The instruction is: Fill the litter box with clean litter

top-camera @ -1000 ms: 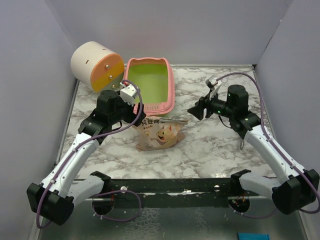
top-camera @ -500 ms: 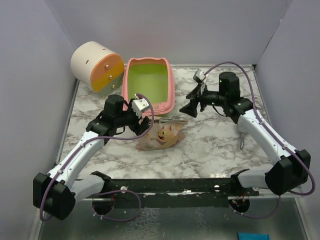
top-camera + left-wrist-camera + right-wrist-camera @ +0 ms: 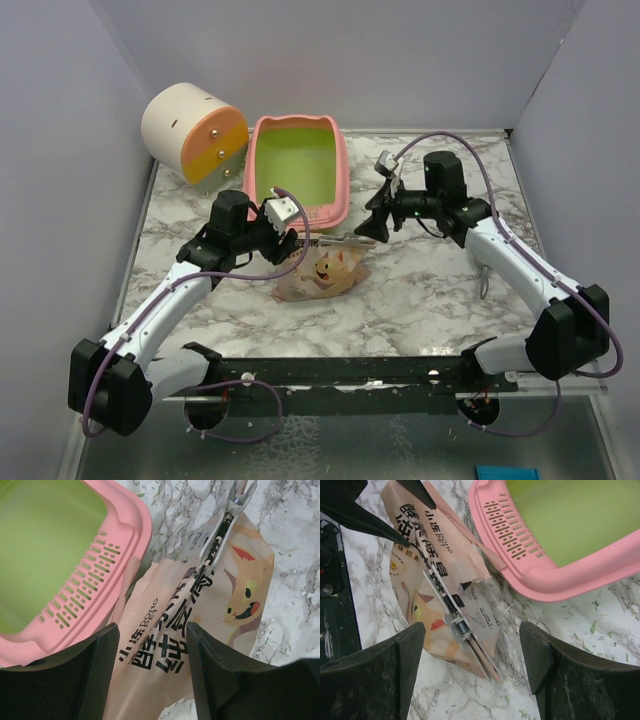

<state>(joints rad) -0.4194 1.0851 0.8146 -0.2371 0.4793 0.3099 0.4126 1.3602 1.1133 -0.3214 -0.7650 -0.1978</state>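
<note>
**Both grippers open over the clipped pouch, box behind it**

Your litter box point(image 3: 343, 185) sits at the far middle of the marble table point(image 3: 430, 300). It is upright, its lime-green inside faces up, and the slotted ledge is at its near end. A cream-and-orange cylinder point(image 3: 195, 130) lies just beside its left far corner.

A tan pouch point(image 3: 322, 272) with a cartoon animal lies flat right in front of the box. Its top edge touches or slips just under the box's near rim; you can't tell which. A grey clip point(image 3: 220, 535) is clamped along one side of the pouch.

Your left gripper point(image 3: 292, 245) has its jaws spread and straddles the printed top part of the pouch; contact isn't clear. Your right gripper point(image 3: 368, 228) is also spread wide. It hangs over the clip end of the pouch, close to the box's near right corner, holding nothing.

A few green specks point(image 3: 594, 627) lie on the table beside that corner.
</note>
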